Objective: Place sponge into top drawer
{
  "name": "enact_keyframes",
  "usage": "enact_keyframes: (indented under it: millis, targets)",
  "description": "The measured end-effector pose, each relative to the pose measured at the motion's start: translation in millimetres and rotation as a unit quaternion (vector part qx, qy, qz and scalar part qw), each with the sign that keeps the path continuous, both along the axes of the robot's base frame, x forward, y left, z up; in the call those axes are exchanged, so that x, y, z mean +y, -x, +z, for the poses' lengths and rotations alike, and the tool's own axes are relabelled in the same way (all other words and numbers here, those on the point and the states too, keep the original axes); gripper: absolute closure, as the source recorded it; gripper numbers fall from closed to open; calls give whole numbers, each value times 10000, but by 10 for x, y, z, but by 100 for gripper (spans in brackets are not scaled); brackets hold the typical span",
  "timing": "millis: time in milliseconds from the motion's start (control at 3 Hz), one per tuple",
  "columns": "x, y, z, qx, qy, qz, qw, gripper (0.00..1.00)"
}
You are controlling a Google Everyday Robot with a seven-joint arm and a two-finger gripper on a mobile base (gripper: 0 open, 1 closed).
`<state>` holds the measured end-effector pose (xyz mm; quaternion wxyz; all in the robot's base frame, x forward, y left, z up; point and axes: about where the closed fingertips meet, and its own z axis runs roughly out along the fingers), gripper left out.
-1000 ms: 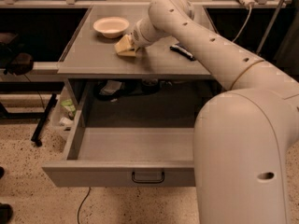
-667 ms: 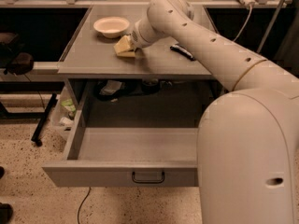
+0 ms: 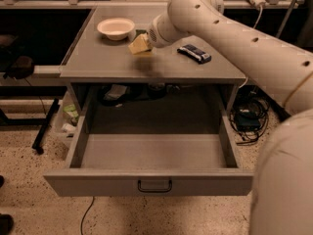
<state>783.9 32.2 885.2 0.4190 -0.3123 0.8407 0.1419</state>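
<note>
Nearest in the scene, the top drawer [image 3: 151, 182] is seen pulled fully out from under the table, its flat grey front panel facing the near side. A small dark handle [image 3: 154, 185] is fixed at the middle of that panel. The grey bottom of the drawer is exposed between its two side walls. The near right corner is filled by the pale rounded body of the robot [image 3: 288, 180], which covers the right end of the drawer front. A speckled floor [image 3: 29, 199] is visible to the left of and below the drawer.

Farther back, the grey table [image 3: 98, 65] is seen above the drawer opening. To its right, on the floor, a tangle of dark cables [image 3: 247, 121] is visible.

The white arm [image 3: 234, 38] is stretched from the near right across to the middle of the tabletop. At its end, the gripper [image 3: 145, 41] is held just above the far middle of the table, and its jaws are closed on the sponge [image 3: 139, 45]. The sponge is held tilted and clear of the tabletop, yellow foam showing, with a soft shadow [image 3: 144, 65] cast on the surface below it. It is outside the drawer.

To the right of the sponge, a dark blue wrapped bar [image 3: 194, 53] is laid on the table. At the far left, a white bowl [image 3: 116, 27] is set upright, near the sponge but apart from it.
</note>
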Motion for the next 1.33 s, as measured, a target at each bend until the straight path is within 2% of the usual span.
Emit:
enact_keyframes:
  millis: [333,667,1000,1333]
  targets:
    - [-107,383,232,-203,63,189,9996,100]
    - [-110,831,339,-329,75,586,9977,100]
    - [-52,1303,284,-314,161,990,9945,100]
    - [14,1692,-12,-85,315,1315,9908,100]
